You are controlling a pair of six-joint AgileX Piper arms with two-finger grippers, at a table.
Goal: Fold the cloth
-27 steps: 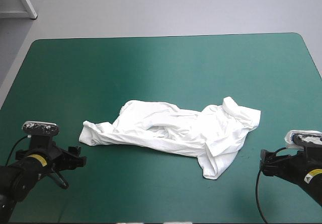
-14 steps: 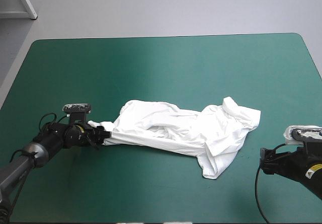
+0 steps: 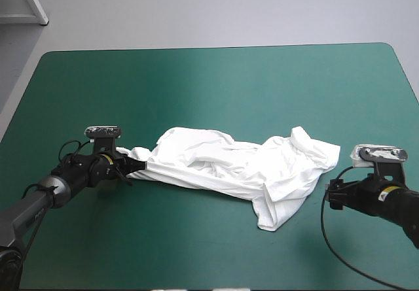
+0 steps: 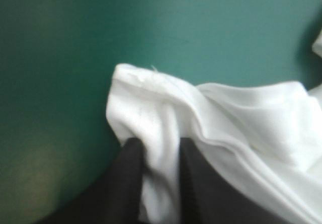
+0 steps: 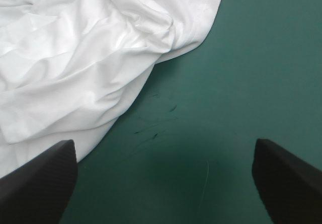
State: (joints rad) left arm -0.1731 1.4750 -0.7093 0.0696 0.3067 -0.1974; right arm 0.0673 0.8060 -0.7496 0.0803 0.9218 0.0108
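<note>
The white T-shirt (image 3: 239,170) lies crumpled across the middle of the teal-green table. My left gripper (image 3: 136,165) sits at its left end, shut on the T-shirt; in the left wrist view a fold of white cloth (image 4: 161,158) is pinched between the two black fingers (image 4: 128,183). My right gripper (image 3: 330,194) hovers low just right of the T-shirt, apart from it. Its fingers (image 5: 37,176) stand wide open over bare cover, the T-shirt's right edge (image 5: 100,73) ahead of them.
Bare teal-green cover (image 3: 216,88) stretches behind the T-shirt to the table's far edge. More bare cover (image 3: 163,245) lies along the near edge between the two arms.
My left arm reached in from the near left corner and closed on the T-shirt's left end. The right gripper crept left toward the T-shirt.
</note>
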